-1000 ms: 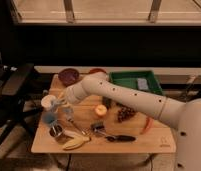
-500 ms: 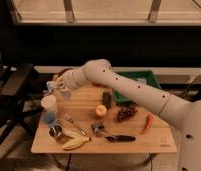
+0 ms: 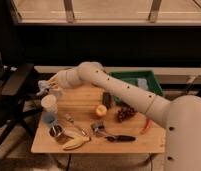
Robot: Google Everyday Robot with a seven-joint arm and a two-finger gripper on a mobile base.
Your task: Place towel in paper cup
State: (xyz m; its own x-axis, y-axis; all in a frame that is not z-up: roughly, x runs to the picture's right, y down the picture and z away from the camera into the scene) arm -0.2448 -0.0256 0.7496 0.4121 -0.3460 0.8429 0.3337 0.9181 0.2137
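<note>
One tool (image 3: 45, 88) above round paper cup (image 3: 48, 103)

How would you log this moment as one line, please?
gripper: above paper cup, table's left edge | towel: at gripper | placement: not done

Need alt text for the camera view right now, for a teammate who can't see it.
The robot's white arm reaches left across a wooden table, its gripper holding a pale towel just above a white paper cup at the table's left edge. Also on the table: a banana, an apple, grapes and a green bin.
</note>
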